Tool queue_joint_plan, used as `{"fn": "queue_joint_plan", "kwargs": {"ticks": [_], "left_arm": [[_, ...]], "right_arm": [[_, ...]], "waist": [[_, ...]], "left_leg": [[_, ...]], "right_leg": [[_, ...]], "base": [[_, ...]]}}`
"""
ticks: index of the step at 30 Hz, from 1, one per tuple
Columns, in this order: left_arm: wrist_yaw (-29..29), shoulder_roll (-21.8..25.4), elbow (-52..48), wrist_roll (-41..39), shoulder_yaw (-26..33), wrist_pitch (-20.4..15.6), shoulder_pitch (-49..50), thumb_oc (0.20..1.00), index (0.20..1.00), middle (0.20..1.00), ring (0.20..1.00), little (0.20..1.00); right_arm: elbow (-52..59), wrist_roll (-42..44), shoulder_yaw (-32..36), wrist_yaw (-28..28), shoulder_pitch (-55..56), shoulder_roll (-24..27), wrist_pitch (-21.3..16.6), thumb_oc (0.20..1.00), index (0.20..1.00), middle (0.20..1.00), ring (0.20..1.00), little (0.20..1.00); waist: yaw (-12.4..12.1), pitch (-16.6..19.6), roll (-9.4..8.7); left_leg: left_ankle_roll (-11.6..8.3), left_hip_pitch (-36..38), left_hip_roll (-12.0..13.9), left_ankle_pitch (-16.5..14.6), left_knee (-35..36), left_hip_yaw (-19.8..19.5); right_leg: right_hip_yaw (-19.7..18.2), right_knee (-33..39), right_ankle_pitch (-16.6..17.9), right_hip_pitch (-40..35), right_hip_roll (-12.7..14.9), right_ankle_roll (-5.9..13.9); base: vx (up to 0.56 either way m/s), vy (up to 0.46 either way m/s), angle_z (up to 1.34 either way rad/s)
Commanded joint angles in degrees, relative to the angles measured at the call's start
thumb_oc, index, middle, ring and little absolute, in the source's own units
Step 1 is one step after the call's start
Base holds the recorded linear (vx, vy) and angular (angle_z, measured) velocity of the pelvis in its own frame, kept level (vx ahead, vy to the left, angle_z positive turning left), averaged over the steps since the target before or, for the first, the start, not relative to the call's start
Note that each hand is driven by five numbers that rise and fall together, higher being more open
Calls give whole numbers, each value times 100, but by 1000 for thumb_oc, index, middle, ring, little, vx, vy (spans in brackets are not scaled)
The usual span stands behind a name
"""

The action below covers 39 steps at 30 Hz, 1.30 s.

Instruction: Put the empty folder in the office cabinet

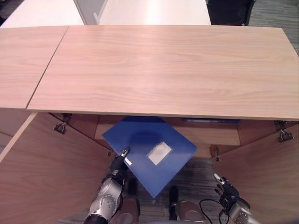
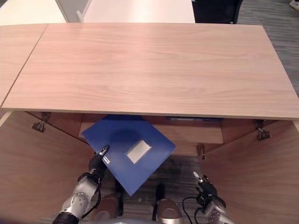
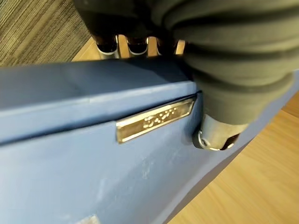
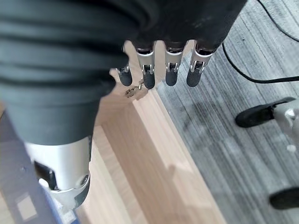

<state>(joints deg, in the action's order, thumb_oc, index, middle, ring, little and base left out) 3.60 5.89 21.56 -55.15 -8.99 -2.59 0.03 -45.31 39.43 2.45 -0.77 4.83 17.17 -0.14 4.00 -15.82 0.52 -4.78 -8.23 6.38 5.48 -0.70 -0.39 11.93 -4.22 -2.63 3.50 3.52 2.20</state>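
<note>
Holding the blue folder by its left edge, the left hand has its thumb on the upper face and its fingers under the cover, so the hand is clamped on the folder. In the left wrist view the thumb tip rests just beside a metal label strip on the folder's edge. The folder lies almost flat, turned like a diamond, with one corner pointing toward the robot and the far corner hidden under the top board of the cabinet. A pale rectangular label sits on its upper face.

The right hand hangs low on the right, well apart from the folder, near the open right door of the cabinet. Its fingers are straight and apart, and they touch nothing.

Both cabinet doors stand open, the left door cut off by the picture's edge. The inside of the cabinet is mostly hidden by the top board; a part of a wooden shelf shows behind the folder. Something dark blue lies just under the top board, but it is hard to make out what it is.
</note>
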Motion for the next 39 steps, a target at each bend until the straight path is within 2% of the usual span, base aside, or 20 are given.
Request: {"fn": "queue_joint_plan", "kwargs": {"ticks": [1,2,7,12,18,20,25,29,31,32,39], "left_arm": [[141,5,-435,-578,269,-678,-346,200,200,200,200,200],[138,7,-428,-582,272,-681,-354,200,200,200,200,200],[502,-53,-62,-966,390,-1101,-1144,200,200,200,200,200],[644,39,286,-1019,448,-1283,-1740,200,200,200,200,200],[983,240,1031,-1345,683,-1675,-3015,200,200,200,200,200],[997,285,1140,-1391,694,-1710,-3208,200,200,200,200,200],[1195,861,1907,-1680,835,-1923,-4614,200,200,200,200,200],[1191,1192,2360,-1773,851,-1878,-5255,200,200,200,200,200],[1260,1536,2688,-1938,860,-1918,-5880,200,200,200,200,200],[1290,1646,2854,-2056,869,-1927,-6152,200,200,200,200,200],[1477,2081,3030,-2481,758,-2166,-7139,200,200,200,200,200]], "right_arm": [[178,265,-128,30,-69,-46,-258,1000,1000,1000,1000,1000],[178,266,-130,31,-74,-47,-259,1000,1000,1000,1000,1000],[259,348,-585,44,-212,-251,-292,1000,1000,1000,1000,1000],[292,405,-867,59,-314,-305,-356,1000,1000,1000,1000,1000],[372,496,-1276,86,-452,-310,-435,1000,1000,1000,1000,1000],[376,517,-1320,92,-503,-308,-445,1000,1000,1000,1000,1000],[563,810,-1741,46,-687,-218,-597,1000,1000,1000,1000,1000],[711,893,-1922,28,-756,-146,-693,1000,1000,1000,1000,1000],[892,955,-2099,91,-838,-55,-857,1000,1000,1000,1000,1000],[884,1050,-2108,157,-876,-76,-927,1000,1000,1000,1000,1000],[936,1341,-1940,417,-1035,7,-1303,1000,1000,1000,1000,1000]], "waist": [[-121,80,-406],[-123,78,-408],[-56,-25,-659],[22,-96,-852],[236,-214,-1144],[266,-247,-1179],[449,-489,-1413],[552,-613,-1452],[666,-788,-1463],[728,-780,-1419],[890,-819,-1395]], "left_leg": [[-205,136,65,-704,-401,91],[-205,135,65,-703,-400,95],[-163,89,95,-730,-318,226],[-164,-67,132,-732,-358,283],[-168,-355,204,-768,-580,334],[-173,-403,214,-774,-622,328],[-211,-865,305,-898,-1035,272],[-200,-1252,303,-1023,-1456,177],[-150,-1841,329,-1248,-2151,71],[-140,-2115,364,-1611,-2555,-67],[-44,-3608,403,-2146,-3886,-434]], "right_leg": [[-537,3,-275,-144,258,351],[-541,1,-275,-139,259,352],[-671,0,-144,132,240,447],[-747,34,-39,319,221,493],[-845,-52,48,617,175,554],[-843,-72,59,662,173,560],[-912,-312,48,1035,87,607],[-908,-669,-53,1365,90,600],[-915,-1280,-251,1909,103,576],[-953,-1632,-542,2141,67,587],[-793,-2906,-993,3489,72,536]], "base": [[0,0,0],[-25,20,-21],[-58,13,-11],[-58,-11,-10],[-36,-2,-12],[-16,-2,-9],[-34,-13,-1],[-34,3,1],[-23,21,10],[55,10,12],[5,-38,17]]}}
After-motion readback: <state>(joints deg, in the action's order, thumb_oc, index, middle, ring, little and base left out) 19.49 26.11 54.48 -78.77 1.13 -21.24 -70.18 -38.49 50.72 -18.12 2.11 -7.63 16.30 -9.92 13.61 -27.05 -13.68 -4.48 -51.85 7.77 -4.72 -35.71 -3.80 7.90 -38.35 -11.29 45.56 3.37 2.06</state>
